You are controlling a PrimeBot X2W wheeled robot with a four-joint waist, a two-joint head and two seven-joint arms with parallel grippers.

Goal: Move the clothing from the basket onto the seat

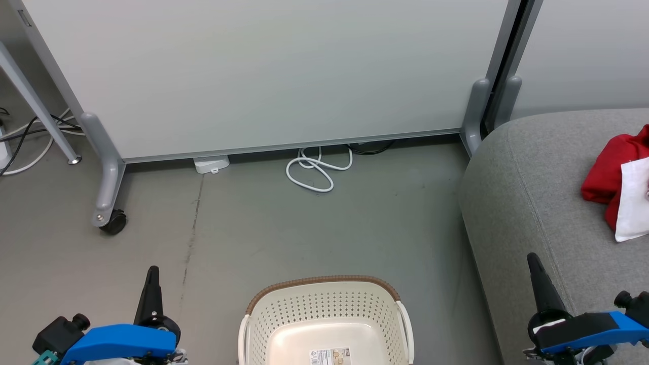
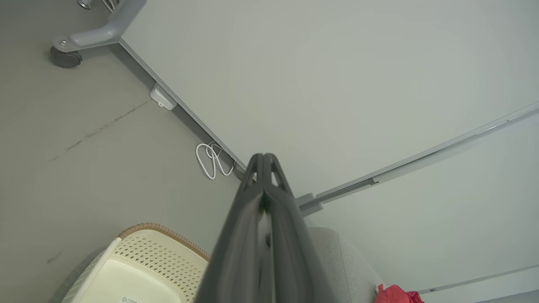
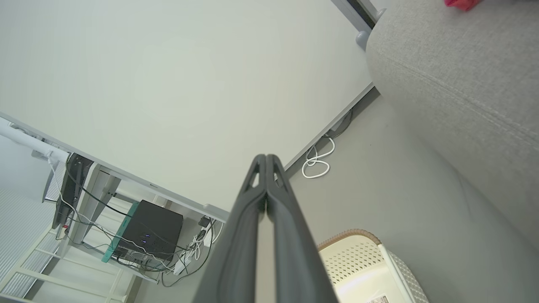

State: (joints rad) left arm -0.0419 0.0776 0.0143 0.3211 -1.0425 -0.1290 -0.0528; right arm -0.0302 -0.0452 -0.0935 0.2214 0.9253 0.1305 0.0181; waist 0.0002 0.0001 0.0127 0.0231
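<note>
Grey floor (image 1: 304, 228) before a pale partition (image 1: 279, 76); several items cut off at the edges.
Basket (image 1: 324, 304): cut by the lower edge, with a bare bottom and a label showing. Clothing (image 1: 611, 175): lies on the seat (image 1: 527, 192), cut by the right edge; I cannot tell whether it is one garment or two. My left end effector (image 2: 264, 160) is high over the floor and my right end effector (image 3: 266, 160) is high over the seat's edge. Both have fingers pressed together and grip nothing.

Grey floor (image 1: 304, 228) before me. A cream basket (image 1: 324, 281) stands on it, nearest me, a label on its inner bottom. A white cable (image 1: 317, 170) lies coiled by the far panel (image 1: 253, 76). On my right, a grey seat (image 1: 532, 192) carries red clothing (image 1: 608, 172) with white cloth.
</note>
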